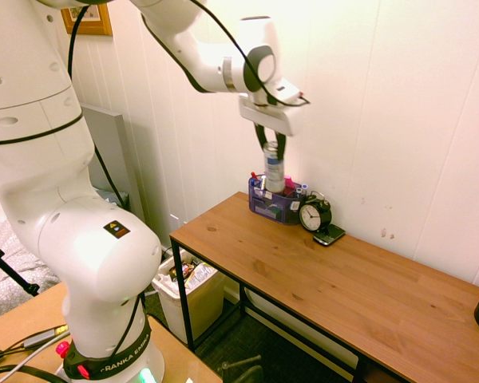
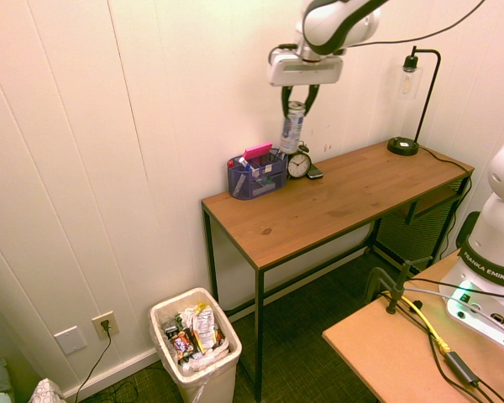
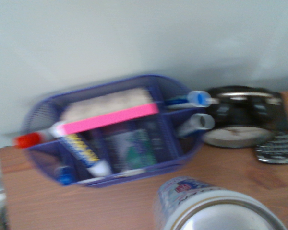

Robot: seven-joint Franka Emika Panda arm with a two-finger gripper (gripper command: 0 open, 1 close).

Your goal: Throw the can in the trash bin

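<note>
The slim silver can (image 1: 273, 169) with a blue-and-white label hangs upright in the air, just above the blue organizer and the clock at the table's back edge. My gripper (image 1: 272, 150) is shut on its upper part. The second exterior view shows the same hold: gripper (image 2: 295, 107), can (image 2: 291, 130). In the wrist view the can's top (image 3: 221, 207) shows large and blurred. The cream-white trash bin (image 1: 198, 305) stands on the floor beside the table's end, lined and full of paper rubbish; its rim (image 2: 161, 306) also shows in the second exterior view.
A blue mesh pen organizer (image 2: 256, 175) with pens and a pink item, a black alarm clock (image 2: 299, 164) and a small phone (image 1: 329, 234) sit by the wall on the wooden table (image 1: 319, 279). A black desk lamp (image 2: 403, 144) stands at the far end.
</note>
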